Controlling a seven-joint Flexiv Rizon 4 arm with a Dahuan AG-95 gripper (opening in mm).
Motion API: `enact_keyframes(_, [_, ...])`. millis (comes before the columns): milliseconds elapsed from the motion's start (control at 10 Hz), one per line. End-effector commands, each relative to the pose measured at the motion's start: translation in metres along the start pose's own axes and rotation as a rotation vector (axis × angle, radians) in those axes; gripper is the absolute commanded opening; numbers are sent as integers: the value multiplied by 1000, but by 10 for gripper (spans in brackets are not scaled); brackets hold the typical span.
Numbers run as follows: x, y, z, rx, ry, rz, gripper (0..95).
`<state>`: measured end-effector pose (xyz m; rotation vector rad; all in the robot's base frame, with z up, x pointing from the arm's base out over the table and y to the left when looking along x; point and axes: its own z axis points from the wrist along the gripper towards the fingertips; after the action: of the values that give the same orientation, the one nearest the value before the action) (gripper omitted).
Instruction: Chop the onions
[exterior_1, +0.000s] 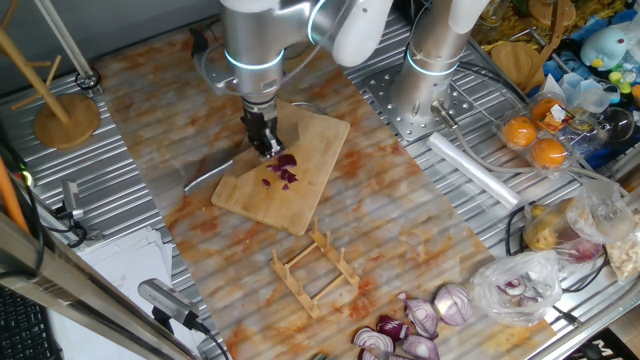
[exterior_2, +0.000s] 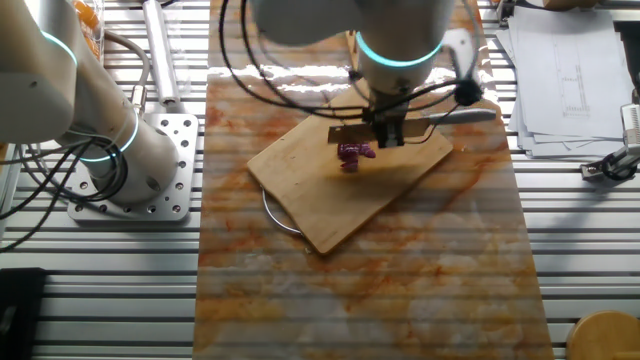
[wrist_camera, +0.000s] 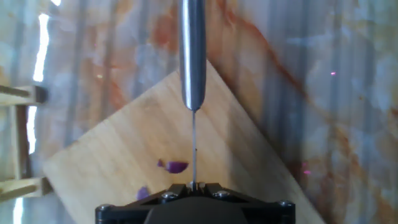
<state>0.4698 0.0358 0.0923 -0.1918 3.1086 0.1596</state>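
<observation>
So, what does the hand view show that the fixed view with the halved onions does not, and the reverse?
Only the hand view shows the knife edge-on, its thin blade running down the picture's middle. Only that fixed view shows the halved red onions and the oranges. Both show the cutting board and the onion pieces on it.

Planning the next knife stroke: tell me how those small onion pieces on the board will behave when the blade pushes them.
The onion pieces are tiny and loose, so probably light and easily scattered. They lie in an open cluster on the smooth cutting board, so some may slide. The knife in the gripper is thin, so bits might cling to it.
</observation>
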Motion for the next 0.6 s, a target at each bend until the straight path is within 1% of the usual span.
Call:
enact_keyframes(100, [-5,21,-8,-23,37,-9,0])
enact_keyframes(200, [-6,35,-5,-18,43,-17,0])
enact_keyframes(300, [-7,47,-1,-13,39,-43,0])
enact_keyframes(400, [-9,56,3,-16,43,-101,0])
enact_keyframes(500, [-12,63,7,-10,72,-193,0])
enact_keyframes(600, [-11,65,8,6,99,-296,0])
